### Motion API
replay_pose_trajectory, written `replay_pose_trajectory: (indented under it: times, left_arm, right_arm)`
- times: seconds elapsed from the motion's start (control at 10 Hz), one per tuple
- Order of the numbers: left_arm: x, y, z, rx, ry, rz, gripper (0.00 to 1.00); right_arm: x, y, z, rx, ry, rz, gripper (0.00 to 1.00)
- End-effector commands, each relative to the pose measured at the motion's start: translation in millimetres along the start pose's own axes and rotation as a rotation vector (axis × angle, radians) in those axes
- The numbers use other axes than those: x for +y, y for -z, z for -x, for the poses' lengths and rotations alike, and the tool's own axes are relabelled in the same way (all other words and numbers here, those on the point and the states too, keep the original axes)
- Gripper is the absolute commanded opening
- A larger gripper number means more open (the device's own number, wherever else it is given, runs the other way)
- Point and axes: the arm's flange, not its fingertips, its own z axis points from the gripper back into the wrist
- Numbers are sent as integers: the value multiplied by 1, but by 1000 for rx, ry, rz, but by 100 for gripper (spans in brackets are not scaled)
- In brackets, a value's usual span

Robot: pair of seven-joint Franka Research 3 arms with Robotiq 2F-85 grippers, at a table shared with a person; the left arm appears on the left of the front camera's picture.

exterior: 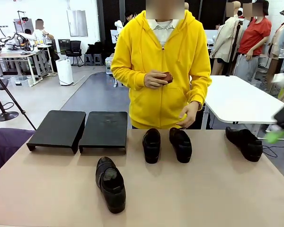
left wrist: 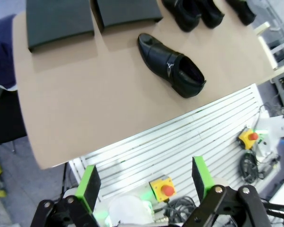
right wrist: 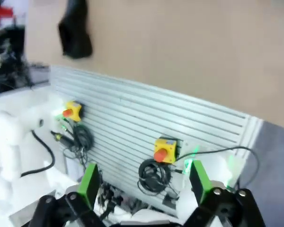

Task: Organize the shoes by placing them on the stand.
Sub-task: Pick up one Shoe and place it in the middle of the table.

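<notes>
Four glossy black shoes lie on the tan table [exterior: 203, 189]. One shoe [exterior: 110, 184] is near the front, left of centre. Two shoes [exterior: 151, 145] [exterior: 181, 144] sit side by side in front of the person, and another shoe [exterior: 244, 143] lies at the right. The stand is two low black platforms [exterior: 57, 128] [exterior: 104, 130] at the back left, both bare. My left gripper [left wrist: 144, 182] hangs open behind the table's near edge, well short of the front shoe [left wrist: 173, 66]. My right gripper [right wrist: 143, 182] is open and holds nothing; a blurred shoe [right wrist: 75, 35] lies far ahead of it.
A person in a yellow hoodie [exterior: 163, 71] stands at the far side holding a small brown object [exterior: 167, 77]. A white slatted panel [left wrist: 189, 137] with yellow emergency buttons [right wrist: 164, 149] and cables lies below the table's near edge. A blurred black and green shape [exterior: 277, 135] sits at the right edge.
</notes>
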Motion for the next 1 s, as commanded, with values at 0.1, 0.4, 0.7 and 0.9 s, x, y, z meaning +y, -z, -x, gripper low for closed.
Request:
replay_pose_trajectory:
  times: [0.1, 0.4, 0.7, 0.9]
  left_arm:
    - [0, -1, 0, 0, 10, 16, 100]
    - [0, -1, 0, 0, 10, 16, 100]
    - [0, -1, 0, 0, 10, 16, 100]
    - [0, -1, 0, 0, 10, 16, 100]
  right_arm:
    - [-65, -39, 32, -194, 34, -103, 100]
    - [-80, -36, 38, -365, -13, -159, 100]
    - [-84, -57, 46, -269, 63, -127, 100]
    - [-84, -57, 46, -269, 63, -127, 100]
